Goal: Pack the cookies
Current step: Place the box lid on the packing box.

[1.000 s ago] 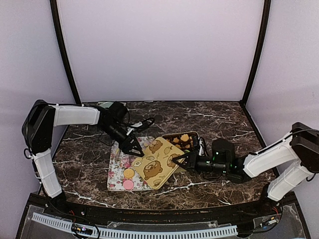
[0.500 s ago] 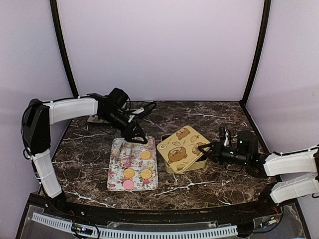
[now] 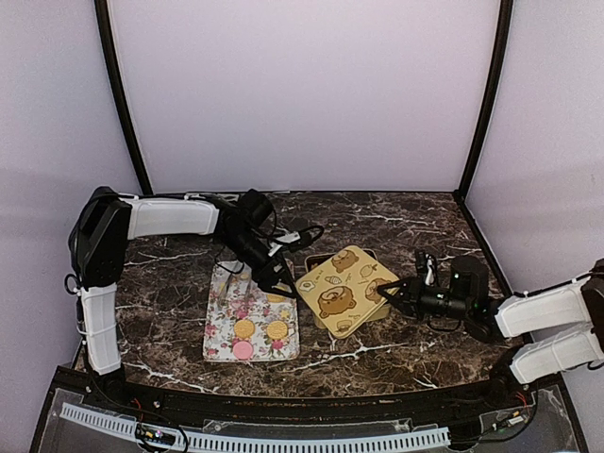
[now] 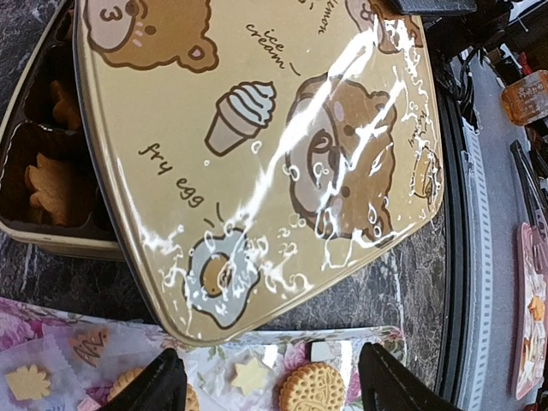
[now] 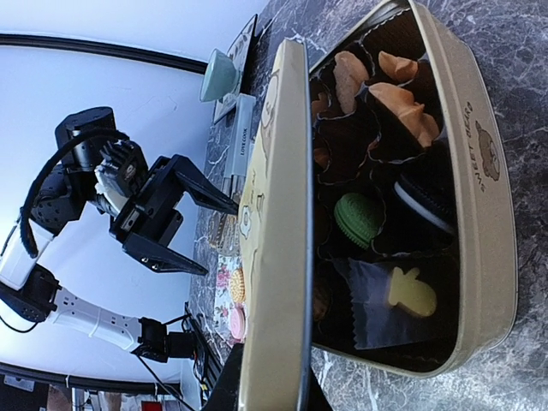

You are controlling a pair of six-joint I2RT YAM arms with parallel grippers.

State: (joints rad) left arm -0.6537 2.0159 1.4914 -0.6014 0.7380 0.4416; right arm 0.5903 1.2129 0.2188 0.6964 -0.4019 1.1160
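Round cookies (image 3: 276,329) lie on the flower-patterned tray (image 3: 222,326): golden ones and a pink one (image 3: 243,350). Several golden cookies show in the left wrist view. My left gripper (image 3: 282,283) is open and empty over the tray's far right corner, just off the lid's left corner, its fingers (image 4: 158,390) straddling that spot. My right gripper (image 3: 388,293) is shut on the bear-printed gold lid (image 3: 344,288), held tilted over the gold tin (image 5: 484,214). Inside the tin sit a green cookie (image 5: 358,218) and other biscuits in brown paper cups.
A wrapped pale biscuit (image 5: 409,295) lies in the tin's near compartment. A small green cup (image 5: 218,75) and a flat box stand at the back left of the marble table (image 3: 425,226). Black frame posts stand at the back corners.
My right gripper carried the lid from over the tray rightward onto the tin, then shifted it slightly toward the front. My left gripper moved right to the lid's left corner.
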